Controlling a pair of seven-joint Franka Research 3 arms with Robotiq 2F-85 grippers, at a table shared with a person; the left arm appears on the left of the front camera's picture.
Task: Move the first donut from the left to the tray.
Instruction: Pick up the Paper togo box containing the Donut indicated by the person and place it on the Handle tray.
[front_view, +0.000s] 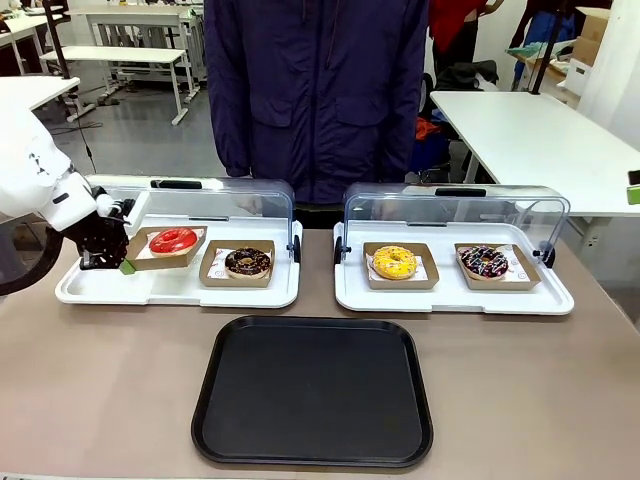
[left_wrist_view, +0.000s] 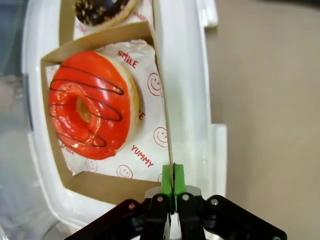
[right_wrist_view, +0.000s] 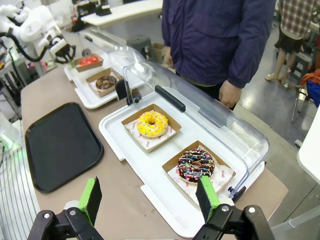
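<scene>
Two arms on show. Front view: at frame left the left gripper (front_view: 124, 264) bites the rim of the cardboard tray (front_view: 160, 263) carrying the red donut (front_view: 173, 240), likely to spare the icing. It looks tipped off the white tray (front_view: 85, 290), hard to be sure. The black tray (front_view: 312, 390) lies lower centre on the brown table (front_view: 100, 400), with a person (front_view: 315, 100) beyond. Left wrist view: the green pads (left_wrist_view: 166, 180) are clamped on the cardboard wall. Right wrist view: the right gripper (right_wrist_view: 149, 196) is spread wide, grasping nothing.
</scene>
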